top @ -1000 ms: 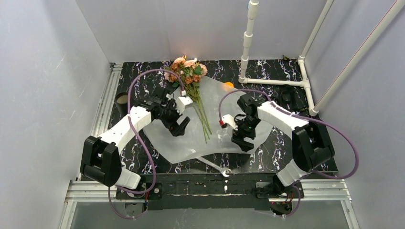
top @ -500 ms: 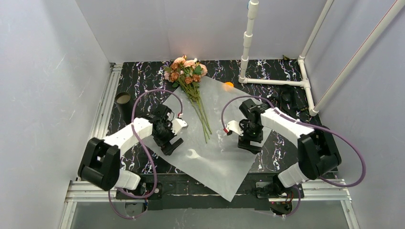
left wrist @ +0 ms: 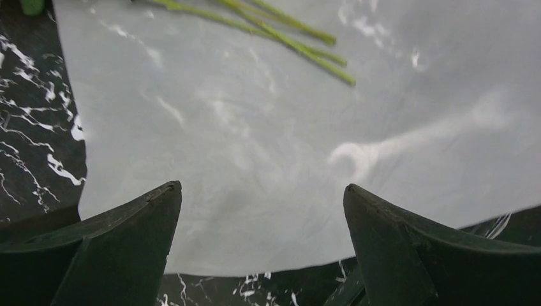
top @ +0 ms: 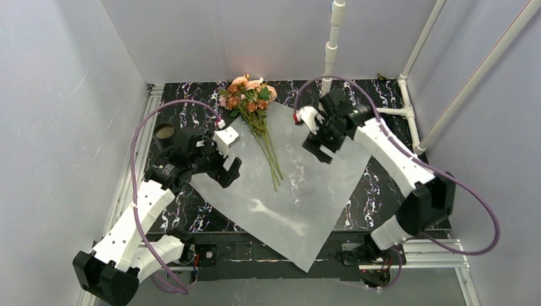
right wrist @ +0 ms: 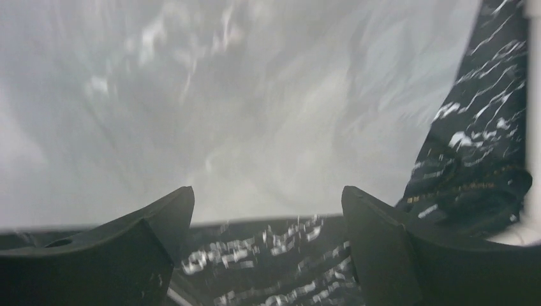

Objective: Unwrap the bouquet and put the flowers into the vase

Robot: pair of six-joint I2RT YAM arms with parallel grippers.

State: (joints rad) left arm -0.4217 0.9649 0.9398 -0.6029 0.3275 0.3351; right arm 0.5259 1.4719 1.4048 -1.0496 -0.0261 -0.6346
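Both pairs of my fingers are spread wide, with nothing between them. My left gripper point(left wrist: 261, 191) hovers over the paper wrap point(left wrist: 255, 159), which lies open and flat on the black marbled table point(left wrist: 32, 159). Its near edge runs just under my fingertips, and its left edge lies just outside the finger on that side. A wrench shows through the paper between those fingertips and the cut stem ends ahead.

My right gripper point(right wrist: 268, 194) hangs over another edge of the same sheet, with table under the fingertips and paper beyond them. Outside its right-hand finger lies a dark crumpled ribbon point(right wrist: 469, 185), and past that a white pipe point(right wrist: 533, 115).

From above, the flowers point(top: 252, 95) lie between my two grippers, nearer the left gripper point(top: 228, 172) than the right gripper point(top: 318, 149). Their long axis runs near to far. The stems rest on the paper with the cut ends pointing back toward my bases and slightly right. The heads lie at the table's far edge, off the sheet.

The vase point(top: 164, 132) stands upright, mouth up, on the outer side of my left fingers, close behind that wrist.
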